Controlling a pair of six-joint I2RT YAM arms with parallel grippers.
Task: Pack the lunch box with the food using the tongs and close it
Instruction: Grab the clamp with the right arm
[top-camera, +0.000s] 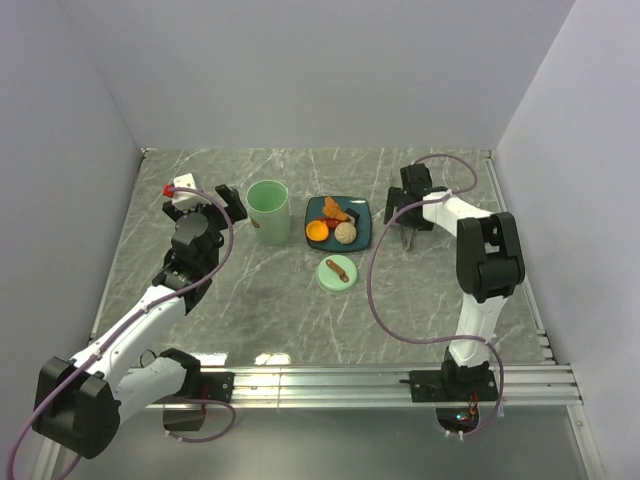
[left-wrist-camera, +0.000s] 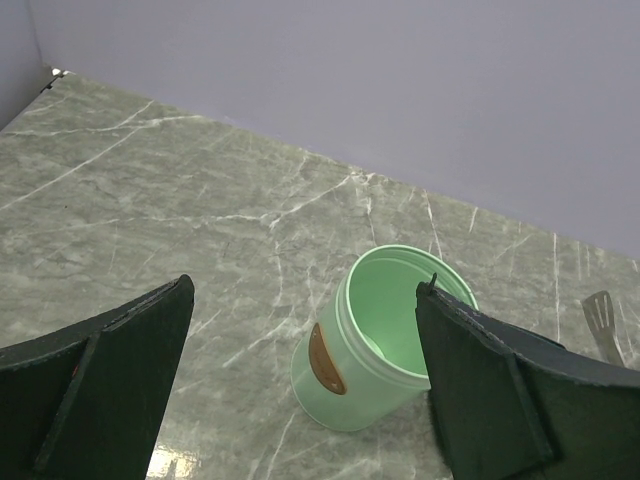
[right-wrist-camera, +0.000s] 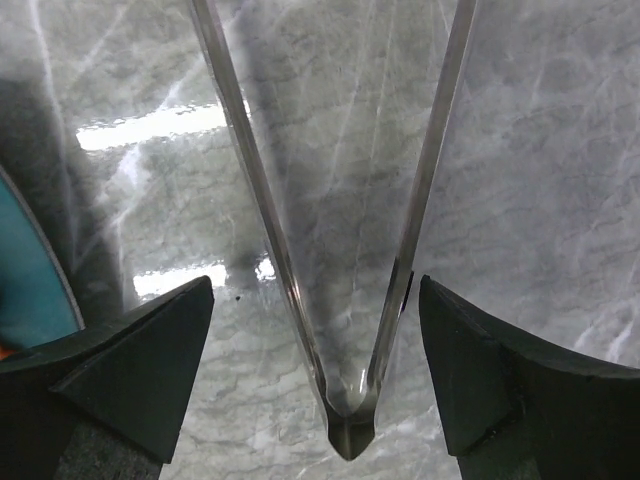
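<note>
The pale green lunch box (top-camera: 268, 211) stands open and upright, left of the teal plate (top-camera: 362, 238); in the left wrist view the lunch box (left-wrist-camera: 375, 345) looks empty. Its lid (top-camera: 337, 272) lies in front of the plate. On the plate sit an orange round piece (top-camera: 317, 231), a beige ball (top-camera: 345, 233) and a fried chunk (top-camera: 335, 211). My left gripper (left-wrist-camera: 308, 290) is open, just left of the lunch box. The tongs (right-wrist-camera: 350, 425) lie flat on the table, right of the plate. My right gripper (right-wrist-camera: 315, 285) hangs open over their hinged end, fingers on either side, not touching.
White walls close off the table at the back and both sides. The teal plate's edge (right-wrist-camera: 30, 290) lies close to my right gripper's left finger. A slotted metal tip (left-wrist-camera: 603, 320) shows at the right edge of the left wrist view.
</note>
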